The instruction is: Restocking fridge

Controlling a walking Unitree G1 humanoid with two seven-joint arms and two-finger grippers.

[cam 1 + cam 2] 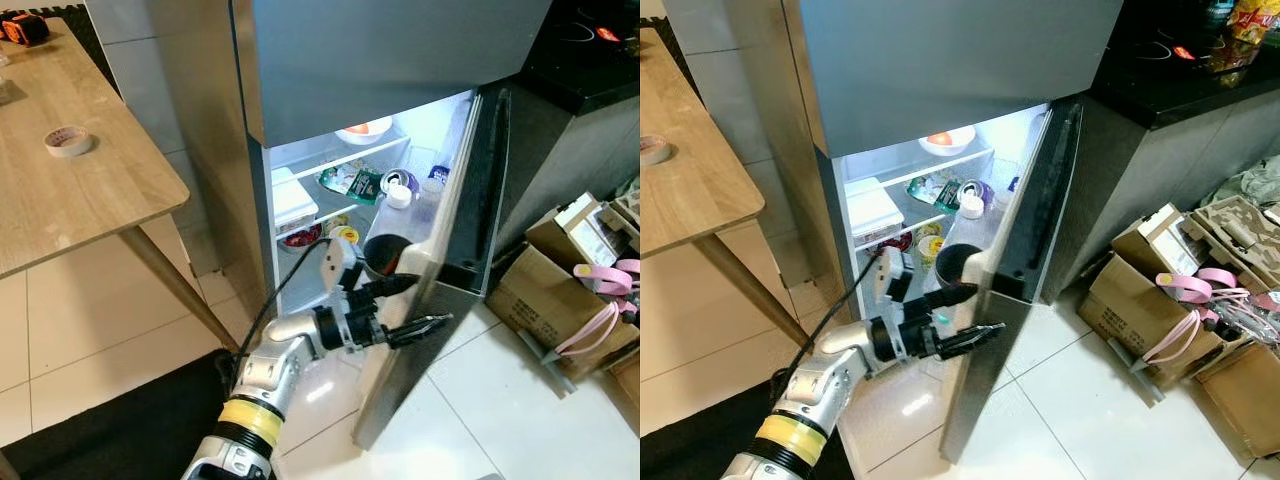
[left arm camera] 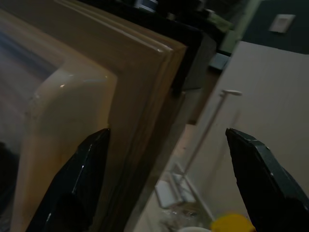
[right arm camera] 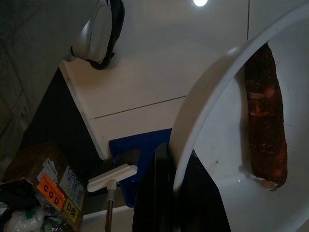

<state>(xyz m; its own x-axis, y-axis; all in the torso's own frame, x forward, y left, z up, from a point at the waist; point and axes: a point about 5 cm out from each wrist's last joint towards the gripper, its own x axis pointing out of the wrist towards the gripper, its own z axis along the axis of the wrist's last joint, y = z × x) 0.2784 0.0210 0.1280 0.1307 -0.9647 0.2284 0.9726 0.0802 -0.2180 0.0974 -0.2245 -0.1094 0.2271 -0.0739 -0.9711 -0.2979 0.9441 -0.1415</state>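
**Fridge door held open — bowl not yet shelved**

The grey fridge door (image 1: 440,290) is straddled at its edge by the left gripper (image 1: 412,305), whose long black fingers (image 2: 77,183) are spread wide, one on either side. The lit shelves already carry a white bowl (image 1: 365,130), a white lidded box (image 1: 293,198) and a dark pot (image 1: 385,255). The right gripper (image 3: 169,193) is closed on the rim of a deep white bowl holding a reddish-brown root — its placing inside is judged the step remaining.
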